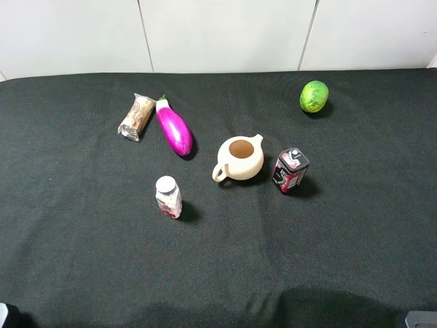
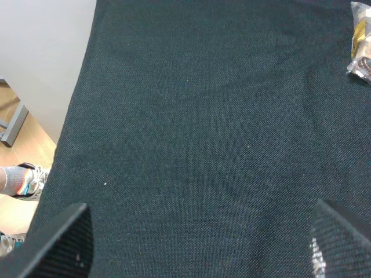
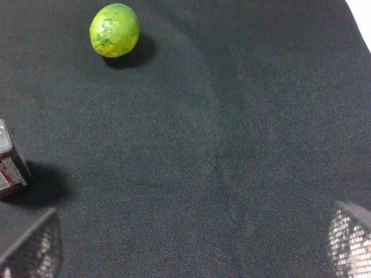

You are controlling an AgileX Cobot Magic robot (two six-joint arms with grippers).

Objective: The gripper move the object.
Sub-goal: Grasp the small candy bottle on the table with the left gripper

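The small clear bottle [image 1: 168, 197] with a white round cap and a pink-red label stands upright on the black cloth, left of the table's middle. It shows in neither wrist view. My left gripper [image 2: 200, 249] is open and empty, its black fingers [image 2: 58, 246] spread wide over bare cloth near the table's left edge. My right gripper [image 3: 191, 243] is open and empty, its fingers [image 3: 32, 246] spread wide over bare cloth on the right side. Both are far from the bottle.
A cream teapot [image 1: 240, 158] stands mid-table, with a dark red-black carton [image 1: 290, 170] [image 3: 10, 165] to its right. A lime [image 1: 313, 96] [image 3: 114, 30] lies at the back right. An eggplant [image 1: 174, 128] and a wrapped packet [image 1: 137, 117] [image 2: 360, 49] lie at the back left.
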